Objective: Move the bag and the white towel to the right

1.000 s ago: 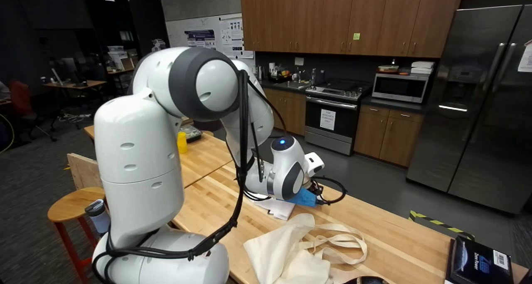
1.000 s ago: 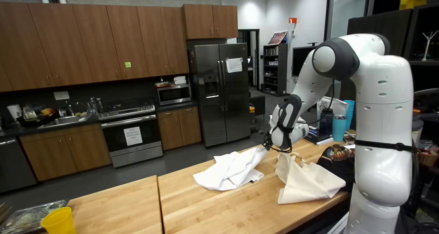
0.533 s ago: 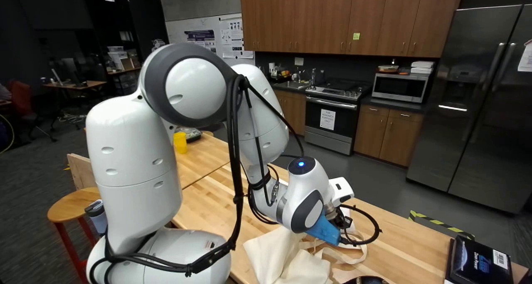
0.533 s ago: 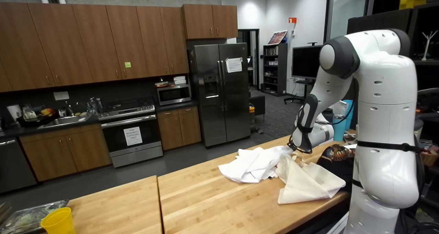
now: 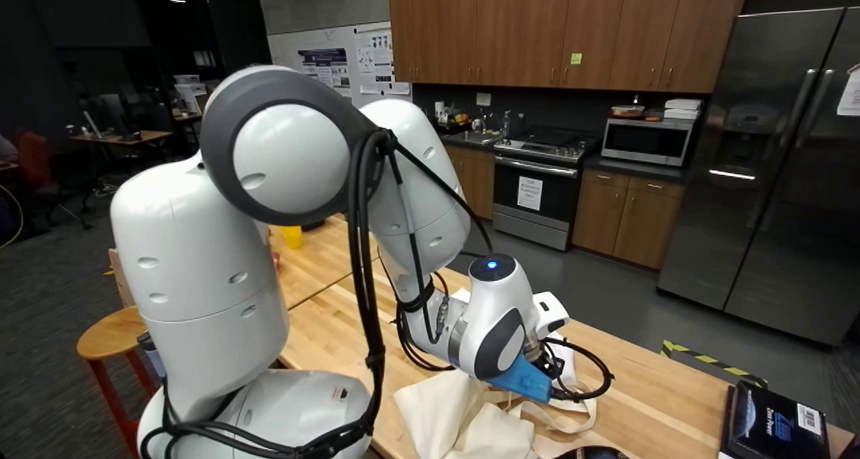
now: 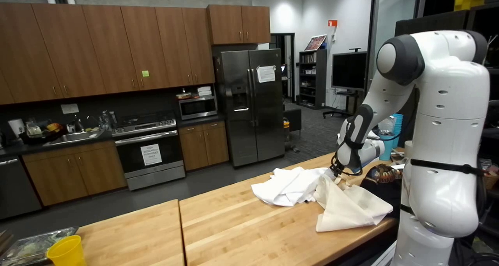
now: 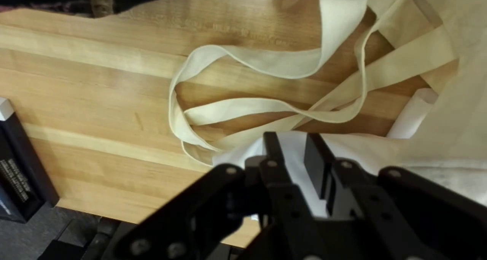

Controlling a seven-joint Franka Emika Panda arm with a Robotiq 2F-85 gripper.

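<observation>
The white towel (image 6: 290,186) lies bunched on the table, one end reaching the bag (image 6: 351,209). This cream tote is crumpled; its loop handles (image 7: 236,109) spread over the wood in the wrist view. My gripper (image 7: 292,134) points down over the towel's end, beside those handles. A clear gap parts its fingers (image 7: 315,165), and white towel (image 7: 237,153) cloth shows between and under them, not pinched. In an exterior view the arm hides most of the towel (image 5: 564,365), while the bag (image 5: 463,412) is partly in sight in front of it.
A black box (image 5: 772,422) sits near the table's end. A dark item with a coloured pattern (image 6: 384,174) lies close behind the bag, and blue cups (image 6: 386,145) stand beyond. Far off are a yellow cup (image 6: 66,250) and a clear-lidded tray (image 6: 35,242).
The towel has been drawn along with my gripper up to the bag and its handles, and the gripper has come lower. Over the last half second both have moved only slightly.
</observation>
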